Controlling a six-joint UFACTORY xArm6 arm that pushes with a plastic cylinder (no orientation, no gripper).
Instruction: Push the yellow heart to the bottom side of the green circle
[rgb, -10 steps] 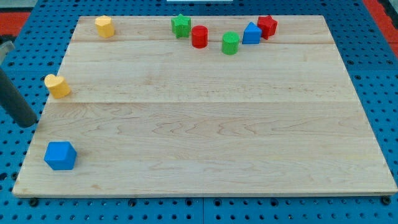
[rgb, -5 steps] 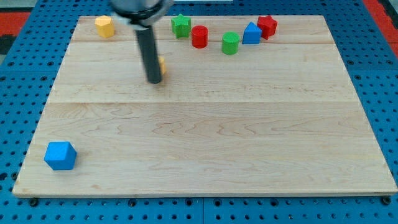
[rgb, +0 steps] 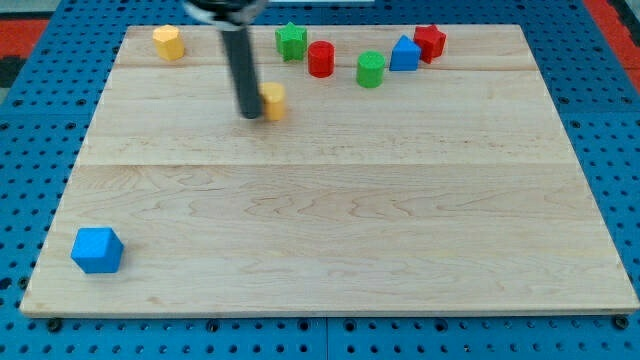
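Note:
The yellow heart (rgb: 273, 100) lies on the wooden board (rgb: 330, 220), in its upper middle-left part. My tip (rgb: 248, 115) touches the heart's left side. The green circle (rgb: 371, 69) stands near the view's top, to the right of and a little above the heart, about a hundred pixels away. The dark rod rises from the tip to the view's top edge.
A yellow hexagon-like block (rgb: 168, 42) sits at the top left. A green star (rgb: 291, 41), a red cylinder (rgb: 320, 58), a blue block (rgb: 404, 54) and a red block (rgb: 430, 41) flank the green circle. A blue block (rgb: 97, 250) lies at the bottom left.
The rod swept from the board's left edge to the upper middle, carrying the yellow heart rightward and up. In the last half second the heart moved a little further right.

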